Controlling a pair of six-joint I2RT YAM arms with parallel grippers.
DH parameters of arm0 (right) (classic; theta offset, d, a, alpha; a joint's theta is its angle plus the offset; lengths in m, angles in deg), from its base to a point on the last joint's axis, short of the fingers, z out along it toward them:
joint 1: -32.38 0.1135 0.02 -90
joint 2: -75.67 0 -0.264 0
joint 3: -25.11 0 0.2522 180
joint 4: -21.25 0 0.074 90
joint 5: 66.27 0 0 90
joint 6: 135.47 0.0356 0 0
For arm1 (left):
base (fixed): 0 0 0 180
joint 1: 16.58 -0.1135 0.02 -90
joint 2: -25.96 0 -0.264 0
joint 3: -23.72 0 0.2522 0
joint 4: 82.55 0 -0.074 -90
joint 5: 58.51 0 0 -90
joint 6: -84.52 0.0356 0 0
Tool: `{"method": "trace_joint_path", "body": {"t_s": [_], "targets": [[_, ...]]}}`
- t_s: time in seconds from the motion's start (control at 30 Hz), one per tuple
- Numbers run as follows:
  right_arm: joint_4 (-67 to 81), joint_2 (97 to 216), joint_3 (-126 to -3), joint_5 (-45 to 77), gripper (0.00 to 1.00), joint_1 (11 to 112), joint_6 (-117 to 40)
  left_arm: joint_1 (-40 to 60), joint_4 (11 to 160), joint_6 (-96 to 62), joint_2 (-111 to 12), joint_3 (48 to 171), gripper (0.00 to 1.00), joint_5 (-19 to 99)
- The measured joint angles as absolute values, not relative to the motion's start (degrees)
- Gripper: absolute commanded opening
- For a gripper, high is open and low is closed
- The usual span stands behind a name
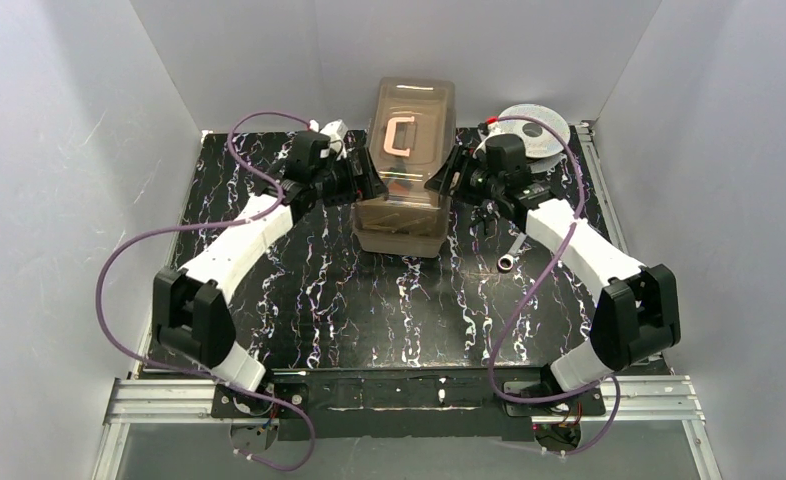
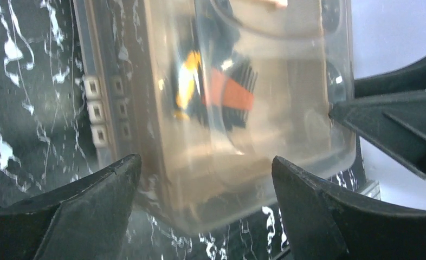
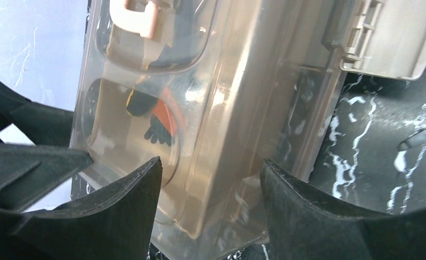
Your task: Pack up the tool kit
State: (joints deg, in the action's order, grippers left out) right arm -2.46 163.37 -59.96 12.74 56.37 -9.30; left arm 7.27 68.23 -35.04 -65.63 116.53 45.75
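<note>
Toolbox (image 1: 399, 238) sits at the back-centre of the black marbled table (image 1: 369, 310), long axis running away from the arm bases. Beige body, with a translucent brown lid (image 1: 416, 105) on top and a salmon-pink handle (image 1: 400, 136) lying flat in the lid recess. The beige base sticks out below the lid at the near end.

Through the lid, the wrist views show tools (image 2: 224, 95) inside as blurred orange, yellow and black shapes; types not readable.

Left gripper (image 1: 373, 181) is at the box's left side and right gripper (image 1: 442, 182) at its right side, facing each other across it. Both have their jaws spread wide, with a lid corner sitting between the fingers (image 2: 91, 211). Can't tell if the pads actually touch the plastic.

Silver spool (image 1: 536, 128) is at the back right, just behind the right wrist. A small metal part (image 1: 507, 262) lies loose on the table beside the right forearm.
</note>
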Motion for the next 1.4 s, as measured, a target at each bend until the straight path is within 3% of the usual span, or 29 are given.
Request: {"method": "trace_joint_path", "body": {"t_s": [0.23, 0.43, 0.67, 0.8, 0.87, 0.93, 0.97, 1.07, 1.4], "targets": [[-1.5, 158.3, -55.2, 16.5, 0.74, 63.1, -6.4, 6.7, 65.9, -33.6, -51.6, 104.2, 0.89, 45.4], [-4.9, 154.2, -53.8, 13.4, 0.74, 64.1, -6.7, 7.6, 59.7, -33.3, -41.8, 100.1, 0.95, 45.8], [-4.9, 150.5, -50.9, 12.2, 0.71, 47.1, -4.5, 3.7, 54.9, -31.2, -45.0, 109.6, 0.98, 43.6], [-2.5, 156.5, -49.0, 11.1, 0.6, 37.9, -1.3, 1.1, 55.9, -31.9, -54.6, 119.0, 0.98, 43.8], [-1.1, 167.5, -49.8, 9.4, 0.39, 35.2, 0.5, 1.1, 59.3, -33.9, -64.6, 125.1, 0.98, 45.7], [-1.4, 175.3, -52.1, 8.0, 0.06, 34.1, 1.6, 1.1, 62.4, -35.9, -69.3, 125.6, 0.98, 47.1], [-0.1, 179.7, -54.7, 6.5, 0.01, 33.8, 2.3, 1.1, 64.0, -36.9, -71.4, 126.5, 0.98, 47.9], [7.6, 189.9, -59.6, -2.7, 0.01, 34.8, 4.9, 1.6, 67.7, -37.1, -77.8, 131.3, 0.98, 48.8], [17.5, 199.9, -67.9, -15.5, 0.02, 41.0, 10.2, 1.5, 68.4, -35.5, -84.3, 136.1, 0.98, 50.0]]}}
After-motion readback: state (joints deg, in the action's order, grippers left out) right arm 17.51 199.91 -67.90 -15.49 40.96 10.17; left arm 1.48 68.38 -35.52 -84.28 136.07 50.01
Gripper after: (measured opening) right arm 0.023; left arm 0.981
